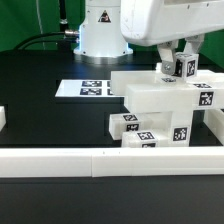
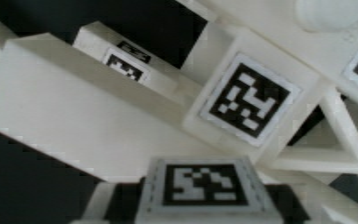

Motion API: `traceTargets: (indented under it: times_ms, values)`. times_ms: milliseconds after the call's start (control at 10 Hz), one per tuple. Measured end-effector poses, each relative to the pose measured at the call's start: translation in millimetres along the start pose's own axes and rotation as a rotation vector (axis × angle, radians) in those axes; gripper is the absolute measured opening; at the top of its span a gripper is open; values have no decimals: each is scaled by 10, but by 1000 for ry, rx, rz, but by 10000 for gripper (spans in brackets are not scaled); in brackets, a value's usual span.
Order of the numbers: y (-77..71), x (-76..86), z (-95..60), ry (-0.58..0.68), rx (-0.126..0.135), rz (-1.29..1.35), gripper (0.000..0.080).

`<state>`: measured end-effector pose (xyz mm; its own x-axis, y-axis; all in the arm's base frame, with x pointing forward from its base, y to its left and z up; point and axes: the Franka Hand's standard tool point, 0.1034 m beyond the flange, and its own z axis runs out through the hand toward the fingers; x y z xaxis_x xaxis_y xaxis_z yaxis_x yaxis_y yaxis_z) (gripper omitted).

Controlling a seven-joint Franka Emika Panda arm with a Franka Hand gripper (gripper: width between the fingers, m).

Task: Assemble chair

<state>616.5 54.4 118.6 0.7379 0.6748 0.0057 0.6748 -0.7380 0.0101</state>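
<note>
The chair [image 1: 158, 100] is lying partly built directly below the claw [image 1: 179, 67], on the black table [image 1: 40, 100]; its broad slab [image 1: 150, 96] is resting level, its long axis running from the exterior view's left to the exterior view's right; the end of it under the claw is showing a tag that is facing the camera. Lower than the claw, and toward the exterior view's left of it, several chunky tagged blocks [image 1: 150, 132] are sitting close together against the slab. The claw is clamping a short square post [image 1: 187, 68] between its fingers; the post is standing upright, its tagged face turning toward the camera; whether its foot is touching the slab, I cannot tell. In the wrist view the post [image 2: 202, 185] is sitting between the two dark fingers [image 2: 119, 200], and past it the chair [image 2: 87, 110] is showing two large tags and two small tags. The marker board [image 1: 90, 88] is lying flat, well apart from the claw, toward the exterior view's left; the robot base [image 1: 100, 30] is standing behind the claw on that same side; a long low white rail [image 1: 100, 160] is lying across the foreground, nearer the camera than the claw.
</note>
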Motion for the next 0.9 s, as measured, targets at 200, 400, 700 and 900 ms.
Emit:
traceTargets:
  times_ms: [200,400,700,900]
  values:
    - [10,-17,19,-3,2,3,272]
    - [53,-50,49,-6,4,11,272]
    - [194,-91,50,-8,6,33,272]
    - [198,-90,49,-8,5,34,272]
